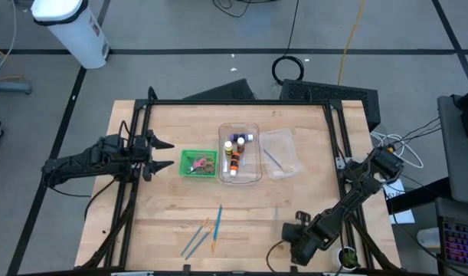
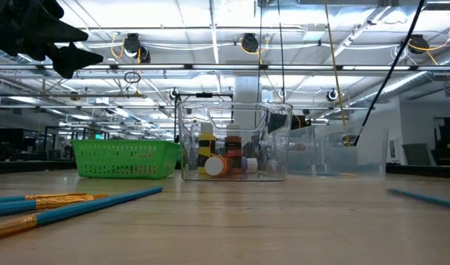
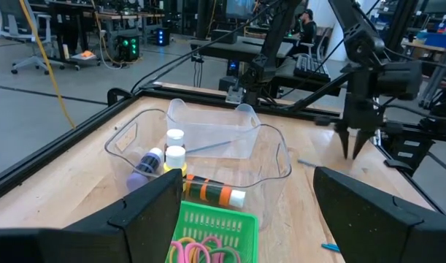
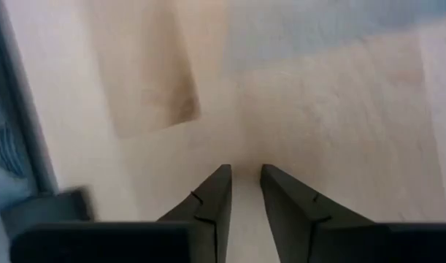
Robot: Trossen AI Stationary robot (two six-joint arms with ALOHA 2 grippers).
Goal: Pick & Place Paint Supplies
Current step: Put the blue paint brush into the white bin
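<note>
Right pincer (image 4: pixel 241 191), nearly closed and empty, hovers well clear of the clear bin (image 1: pixel 240 152); judged next: reach the brushes (image 1: pixel 205 232).

Grey floor (image 1: pixel 180 31), bright ceiling strip lights (image 2: pixel 210 33), perhaps desks behind

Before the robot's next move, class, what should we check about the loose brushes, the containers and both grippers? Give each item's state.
1. Thin blue and orange brushes lie loose on the wooden table, reachable: ok.
2. Right gripper empty, fingers narrowly apart: ok.
3. Right gripper above a brush: not ok, only bare wood beneath it.
4. Left gripper open, empty, beside the green mesh basket: ok.
5. Clear plastic tub with small paint bottles, some upright, some on their sides: ok.
</note>
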